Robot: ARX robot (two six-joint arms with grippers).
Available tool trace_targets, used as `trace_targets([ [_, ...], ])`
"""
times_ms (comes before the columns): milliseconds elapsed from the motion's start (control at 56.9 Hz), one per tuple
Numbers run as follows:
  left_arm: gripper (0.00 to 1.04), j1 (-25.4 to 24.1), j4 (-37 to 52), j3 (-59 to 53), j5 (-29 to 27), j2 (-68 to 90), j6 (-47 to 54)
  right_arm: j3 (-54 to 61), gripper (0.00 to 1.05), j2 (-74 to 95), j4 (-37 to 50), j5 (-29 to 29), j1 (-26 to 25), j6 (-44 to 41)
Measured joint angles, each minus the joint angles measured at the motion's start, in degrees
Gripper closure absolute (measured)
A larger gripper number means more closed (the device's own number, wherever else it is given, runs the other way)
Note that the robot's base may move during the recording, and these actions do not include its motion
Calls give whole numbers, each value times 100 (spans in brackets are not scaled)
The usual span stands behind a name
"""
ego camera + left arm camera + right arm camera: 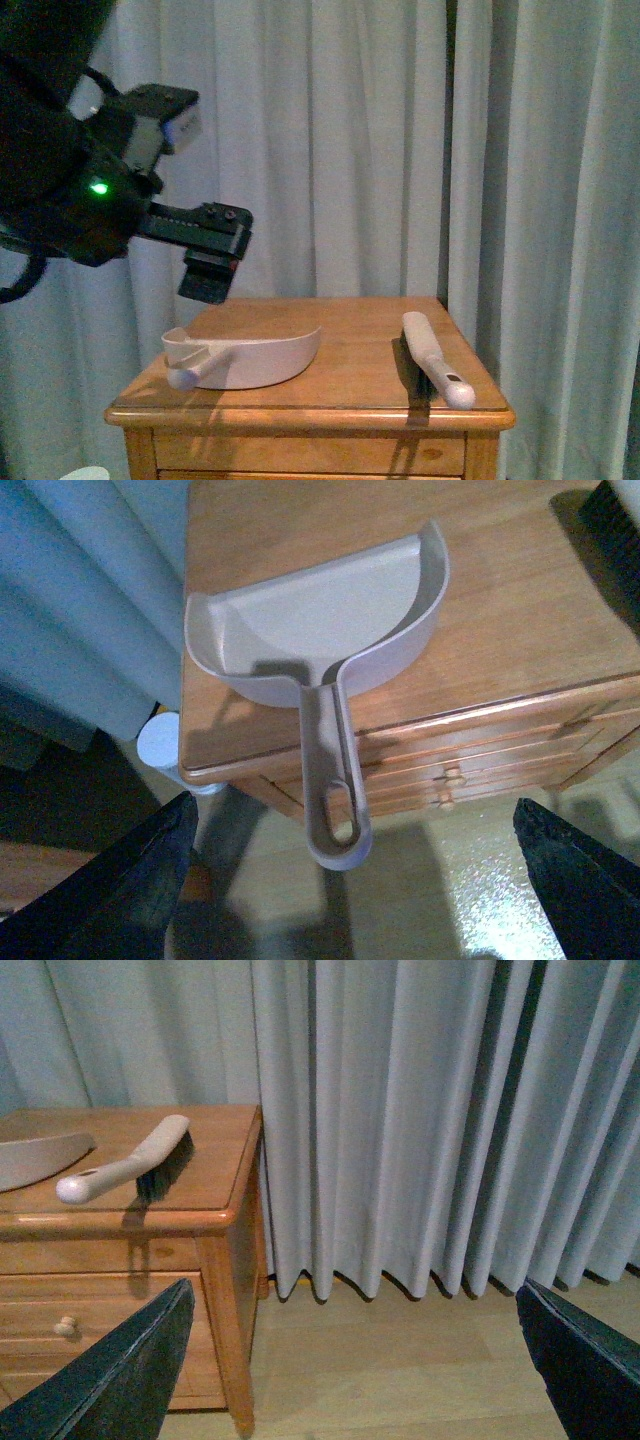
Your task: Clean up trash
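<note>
2 wrist views crop the wide-spread left fingers (110, 895) and right fingers (110, 1380) to dark tips.

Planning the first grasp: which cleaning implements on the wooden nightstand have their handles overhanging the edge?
The beige plastic dustpan and the white-handled brush; the dustpan's looped handle juts past the front edge, and so does the brush's.

A dustpan (245, 357) lies left of a brush (436, 358), both on the cabinet (360, 372).
</note>
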State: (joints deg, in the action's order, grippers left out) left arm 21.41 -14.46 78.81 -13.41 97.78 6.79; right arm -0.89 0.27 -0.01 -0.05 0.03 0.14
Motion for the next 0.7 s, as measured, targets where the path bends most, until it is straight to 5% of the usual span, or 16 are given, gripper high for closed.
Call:
trace_targets([
  [703, 8, -144, -358, 1305, -356, 1937, -146, 0, 7, 0, 0, 0, 0, 0],
])
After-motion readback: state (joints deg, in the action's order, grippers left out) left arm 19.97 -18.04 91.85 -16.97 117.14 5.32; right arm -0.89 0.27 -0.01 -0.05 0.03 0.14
